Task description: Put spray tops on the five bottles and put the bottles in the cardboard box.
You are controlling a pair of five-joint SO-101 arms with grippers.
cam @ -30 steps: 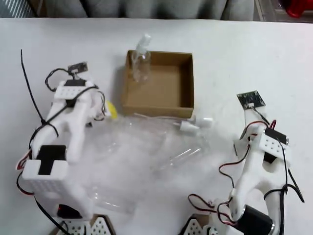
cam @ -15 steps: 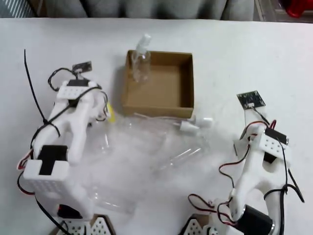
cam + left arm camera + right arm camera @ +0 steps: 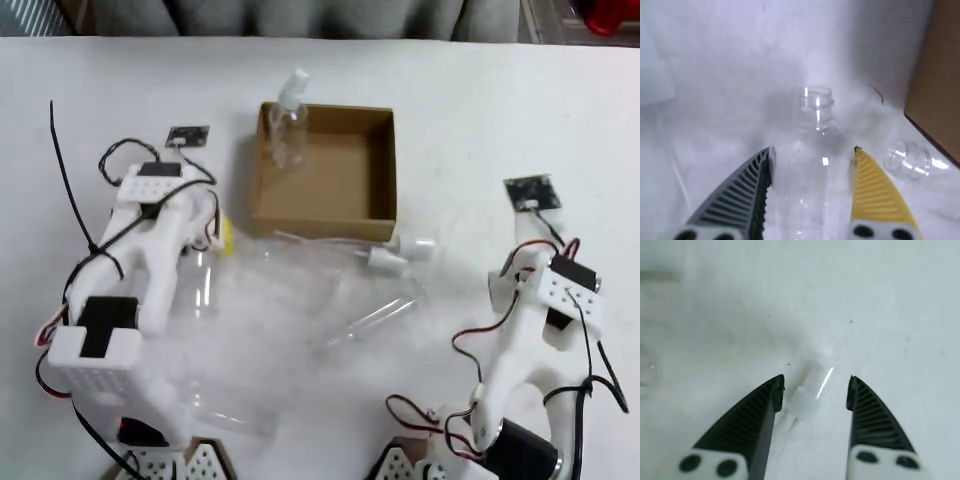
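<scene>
High view: one capped bottle [image 3: 286, 128] stands in the far corner of the cardboard box [image 3: 335, 180]. Loose spray tops [image 3: 400, 250] lie just beside its near wall.

Left wrist view: the left gripper [image 3: 812, 150] grips an uncapped bottle [image 3: 816, 107], fingers closed on its sides. Closing harder on slick plastic could squirt it away.

Right wrist view: the right gripper [image 3: 815, 382] gapes wide over a small pale piece [image 3: 805, 402] I cannot identify.

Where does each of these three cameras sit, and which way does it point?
High view: fixed above the table, looking down on the cardboard box, left arm and right arm.
Left wrist view: on the left arm, looking past the left gripper at an uncapped bottle it grips.
Right wrist view: on the right arm, looking past the right gripper down at the table.
Shared: high and left wrist views both show the box.
</scene>
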